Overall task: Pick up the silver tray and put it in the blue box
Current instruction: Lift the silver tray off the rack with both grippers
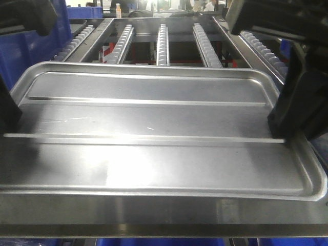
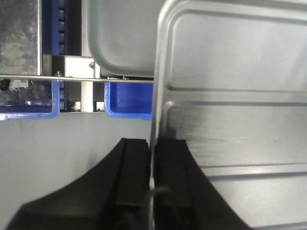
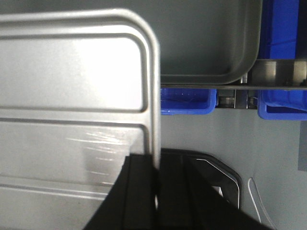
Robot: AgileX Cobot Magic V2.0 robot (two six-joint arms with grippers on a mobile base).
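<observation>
Rims of silver tray (image 1: 154, 154) clamped, left gripper (image 2: 152, 146), right gripper (image 3: 156, 163)

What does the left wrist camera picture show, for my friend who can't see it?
The left tool pinches the silver tray by its rim between two black fingers. The shiny tray fills the right side. Beyond it are another metal tray and small blue bins.

Front view: we look forward, low, across the large shiny rectangular silver tray (image 1: 154, 133).
Left wrist: down on its left end — very near.
Right wrist: its right end, likewise.
Shared: that tray.
</observation>
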